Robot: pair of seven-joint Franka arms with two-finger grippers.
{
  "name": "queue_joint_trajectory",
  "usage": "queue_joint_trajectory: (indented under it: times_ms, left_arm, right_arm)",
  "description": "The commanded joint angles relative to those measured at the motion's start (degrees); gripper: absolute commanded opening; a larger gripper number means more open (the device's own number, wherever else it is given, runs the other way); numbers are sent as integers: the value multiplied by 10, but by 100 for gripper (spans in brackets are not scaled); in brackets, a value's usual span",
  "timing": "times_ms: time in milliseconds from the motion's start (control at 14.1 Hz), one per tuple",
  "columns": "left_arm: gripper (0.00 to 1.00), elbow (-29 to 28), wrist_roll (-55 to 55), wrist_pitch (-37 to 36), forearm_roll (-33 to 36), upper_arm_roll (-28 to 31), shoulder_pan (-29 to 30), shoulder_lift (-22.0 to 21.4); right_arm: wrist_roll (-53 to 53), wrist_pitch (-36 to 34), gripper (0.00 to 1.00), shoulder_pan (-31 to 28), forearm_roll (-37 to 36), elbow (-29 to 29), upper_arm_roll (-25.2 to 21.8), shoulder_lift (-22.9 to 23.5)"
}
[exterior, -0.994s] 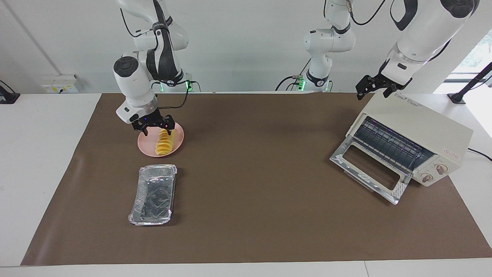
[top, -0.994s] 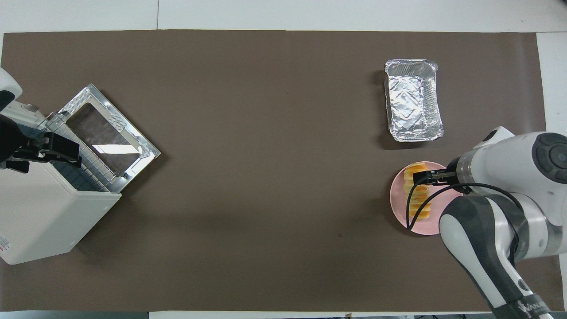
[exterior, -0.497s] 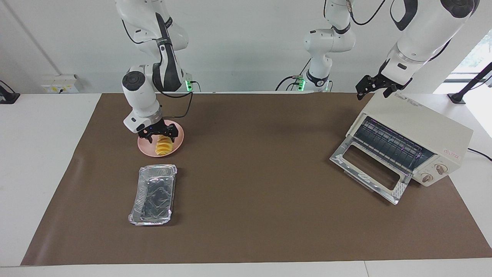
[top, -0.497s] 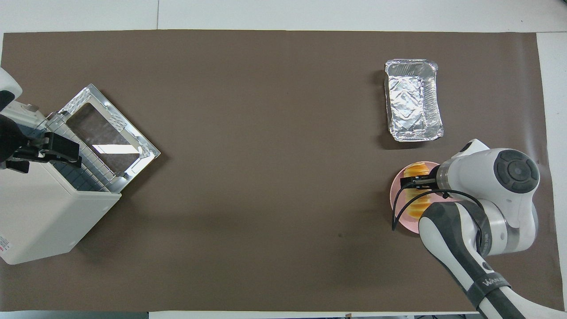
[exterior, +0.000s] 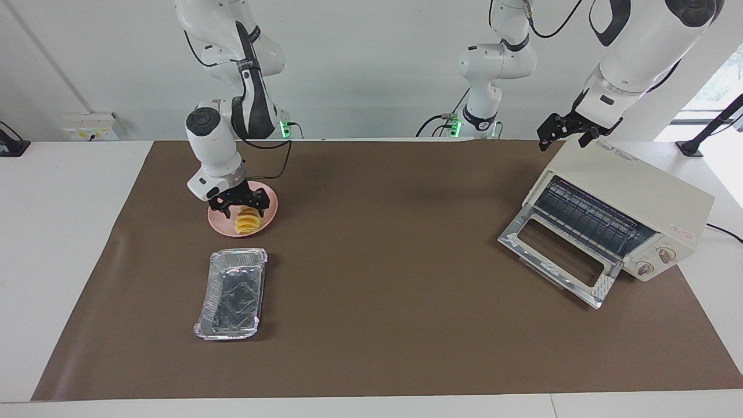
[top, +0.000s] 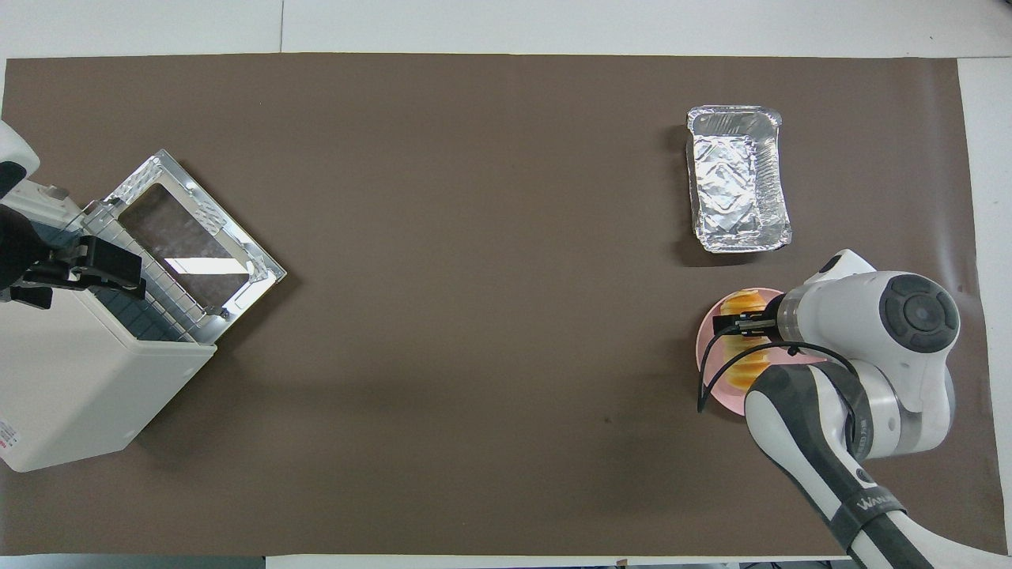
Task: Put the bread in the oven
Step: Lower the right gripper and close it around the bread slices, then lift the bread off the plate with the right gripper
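Observation:
The bread (exterior: 248, 221), a yellow-orange ridged loaf, lies on a round pink plate (exterior: 219, 227) toward the right arm's end of the table. My right gripper (exterior: 240, 204) is down at the plate, open, its fingers on either side of the loaf. From above, the bread (top: 744, 302) shows partly under that gripper (top: 732, 324). The cream-white oven (exterior: 635, 188) stands at the left arm's end with its glass door (exterior: 556, 255) dropped open and the wire rack showing. My left gripper (exterior: 562, 134) waits open over the oven's top.
A crinkled silver foil tray (exterior: 231, 292) lies on the brown mat, farther from the robots than the plate. The mat covers most of the table. A black stand (exterior: 705, 136) sits at the table's edge beside the oven.
The right arm brought the gripper lower over the plate, around the bread. In the last half second it barely moved. The left arm stayed still.

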Motion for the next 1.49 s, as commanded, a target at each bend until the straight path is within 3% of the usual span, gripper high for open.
queue_joint_trajectory:
  times_ms: [0, 1065, 1207, 1278, 1349, 1420]
  left_arm:
    - [100, -5, -3, -1, -9, -1, 6, -10]
    - [100, -5, -3, -1, -9, -1, 6, -10]
    - [100, -5, -2, -1, -9, -1, 6, -10]
    - [100, -5, -2, -1, -9, -1, 6, -9]
    - [100, -5, -3, -1, -9, -1, 6, -10]
    - [100, -5, -3, -1, -9, -1, 6, -10]
  right_arm:
    - [-11, 31, 100, -3, 5, -8, 1, 9]
    - [-21, 45, 97, -3, 7, -8, 1, 24]
    - [-21, 51, 78, -3, 7, -8, 1, 29]
    - [-20, 51, 52, -3, 7, -8, 1, 33]
    - [-16, 51, 11, -3, 7, -8, 1, 37]
    - [-14, 50, 0, -3, 7, -6, 1, 38]
